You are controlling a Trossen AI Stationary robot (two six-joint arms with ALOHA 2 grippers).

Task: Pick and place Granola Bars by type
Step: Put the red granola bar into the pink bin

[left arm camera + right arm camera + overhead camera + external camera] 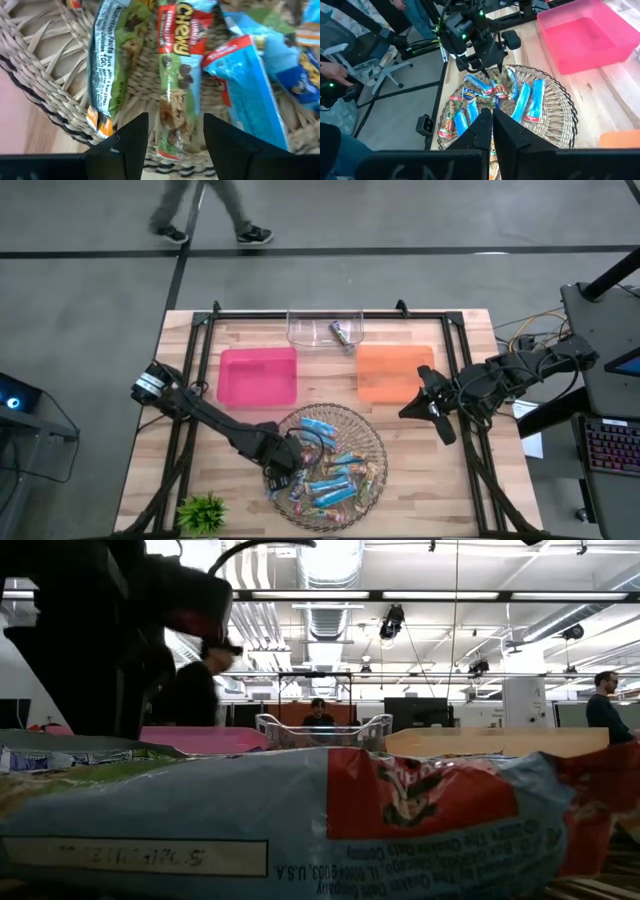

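Note:
A round wicker basket (372,438) near the table's front edge holds several granola bars (332,482), mostly in blue wrappers. My left gripper (175,145) points down over the basket's left part (283,476), open. Its fingers stand on either side of one end of a green-wrapped bar (176,75) that lies flat on the basket floor. Beside that bar lie another green bar (107,60) and a blue bar (250,85). My right gripper (491,125) hangs shut above the table's right side (432,406), with nothing in it.
At the back stand a pink tray (258,375), an orange tray (395,372) and a clear tray (300,330) with one bar (343,332) in it. A small green plant (203,512) sits at the front left corner. A person (210,210) walks beyond the far edge.

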